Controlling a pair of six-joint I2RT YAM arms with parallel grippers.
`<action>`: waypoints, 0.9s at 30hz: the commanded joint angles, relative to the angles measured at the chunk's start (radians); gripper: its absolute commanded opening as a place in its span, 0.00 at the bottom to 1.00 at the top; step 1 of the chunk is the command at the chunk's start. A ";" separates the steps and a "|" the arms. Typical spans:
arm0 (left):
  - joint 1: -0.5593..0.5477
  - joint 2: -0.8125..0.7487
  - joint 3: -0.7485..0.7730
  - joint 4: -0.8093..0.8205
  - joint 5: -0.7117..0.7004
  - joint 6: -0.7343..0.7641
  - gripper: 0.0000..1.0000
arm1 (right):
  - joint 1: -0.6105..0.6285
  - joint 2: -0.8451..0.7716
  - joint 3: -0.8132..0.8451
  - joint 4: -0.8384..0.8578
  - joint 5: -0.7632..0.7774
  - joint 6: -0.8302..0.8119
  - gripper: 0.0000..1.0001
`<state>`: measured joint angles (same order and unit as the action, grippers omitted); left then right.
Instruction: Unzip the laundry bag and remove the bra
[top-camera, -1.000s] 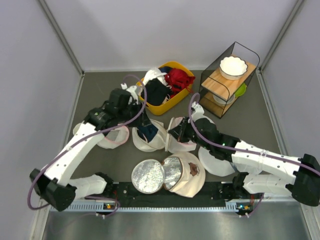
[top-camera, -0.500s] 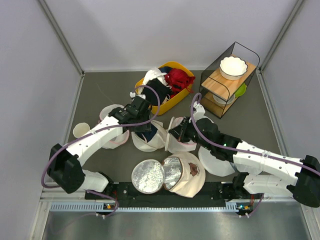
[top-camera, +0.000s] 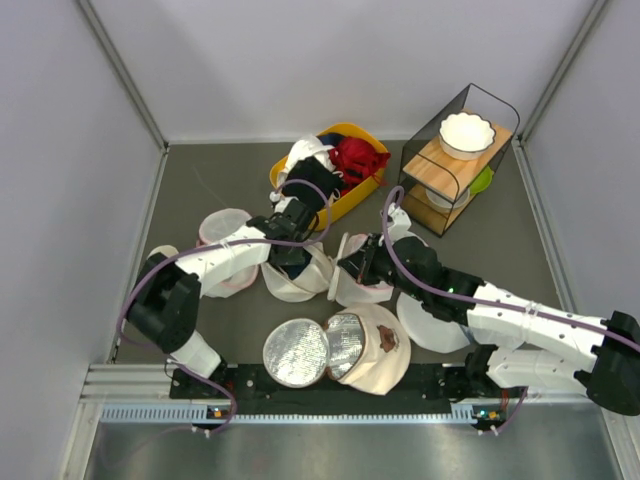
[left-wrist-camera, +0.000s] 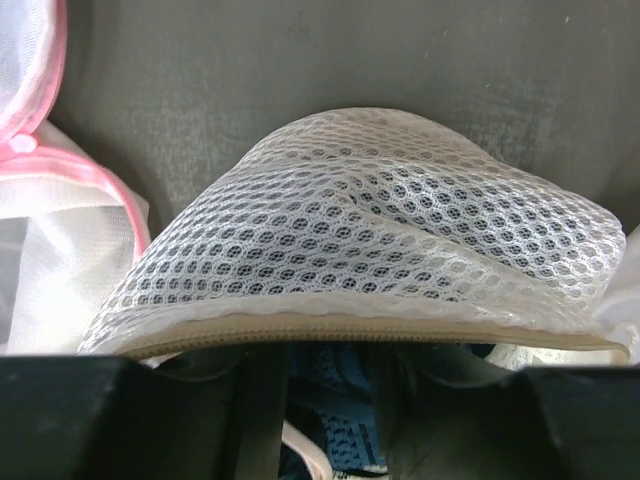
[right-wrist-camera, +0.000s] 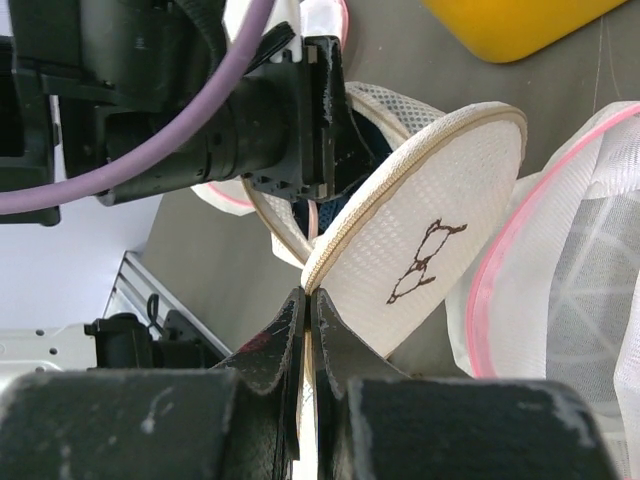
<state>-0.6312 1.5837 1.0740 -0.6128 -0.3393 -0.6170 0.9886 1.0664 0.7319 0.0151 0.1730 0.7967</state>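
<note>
Zip pretty much undone already, so on to the fishing-out stage.

Parked in the middle of the table (top-camera: 215, 185), just in front of a yellow plastic tub (top-camera: 342, 207): the round cream-white mesh laundry bag (right-wrist-camera: 420, 250), glasses-marked flat face tipped up like a lid. Pinched tight on that lid's zip rim: the right tool (right-wrist-camera: 307, 300), fingers pressed together. Poking at the gap from the other side: the left tool (right-wrist-camera: 320, 120) — open or closed, can't tell from here. Already in sight: the dark blue bra (left-wrist-camera: 330, 435), peeking out under the mesh. Pink-trimmed mesh bags (right-wrist-camera: 570, 300) crowding right alongside. Next up, probably: keep the lid held back, push the left tool deeper, and grab soft cloth rather than mesh.
</note>
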 joint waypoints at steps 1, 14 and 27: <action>-0.004 0.028 0.009 0.064 -0.021 -0.010 0.29 | 0.012 -0.029 -0.002 0.040 0.008 -0.008 0.00; -0.002 -0.232 0.194 -0.137 0.289 0.118 0.00 | 0.012 -0.043 0.012 0.013 0.045 -0.028 0.00; 0.040 -0.338 0.363 -0.147 0.463 0.099 0.00 | 0.012 -0.028 0.020 0.011 0.033 -0.025 0.00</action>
<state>-0.6163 1.2877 1.3487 -0.7834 0.0422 -0.5106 0.9886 1.0504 0.7311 0.0071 0.1940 0.7856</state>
